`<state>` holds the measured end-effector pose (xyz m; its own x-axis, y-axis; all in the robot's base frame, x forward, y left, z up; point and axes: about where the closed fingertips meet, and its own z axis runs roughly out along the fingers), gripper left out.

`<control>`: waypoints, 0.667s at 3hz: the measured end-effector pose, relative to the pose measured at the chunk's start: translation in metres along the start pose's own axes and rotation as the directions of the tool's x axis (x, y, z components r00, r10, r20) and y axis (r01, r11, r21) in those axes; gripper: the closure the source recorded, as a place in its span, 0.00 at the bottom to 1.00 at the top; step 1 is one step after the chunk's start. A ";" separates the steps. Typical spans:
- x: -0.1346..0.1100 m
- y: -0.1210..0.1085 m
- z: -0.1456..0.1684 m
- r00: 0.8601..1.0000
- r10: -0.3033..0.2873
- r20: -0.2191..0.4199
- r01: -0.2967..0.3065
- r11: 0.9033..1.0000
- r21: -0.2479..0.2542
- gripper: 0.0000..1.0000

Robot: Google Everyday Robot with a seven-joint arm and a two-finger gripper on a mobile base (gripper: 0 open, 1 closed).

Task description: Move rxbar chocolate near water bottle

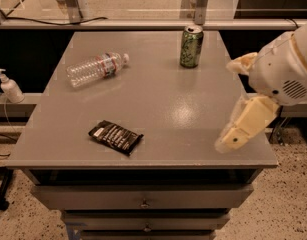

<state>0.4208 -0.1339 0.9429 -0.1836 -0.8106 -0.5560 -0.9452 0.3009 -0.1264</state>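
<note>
I see my gripper (227,105) spread open and empty over the table's (158,96) right edge, the rxbar chocolate (116,137) near its front, the water bottle (95,69) lying back-left.

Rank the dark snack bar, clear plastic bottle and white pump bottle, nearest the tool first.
Tool at the grey table's right edge.
1. Dark snack bar, front left.
2. Clear plastic bottle, back left.
3. White pump bottle, off-table, far left.
</note>
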 end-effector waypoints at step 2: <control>-0.046 0.029 0.033 0.972 -0.030 0.233 0.036 0.999 -0.021 0.00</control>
<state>0.4113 -0.0711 0.9374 -0.0871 -0.6796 -0.7284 -0.9566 0.2611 -0.1293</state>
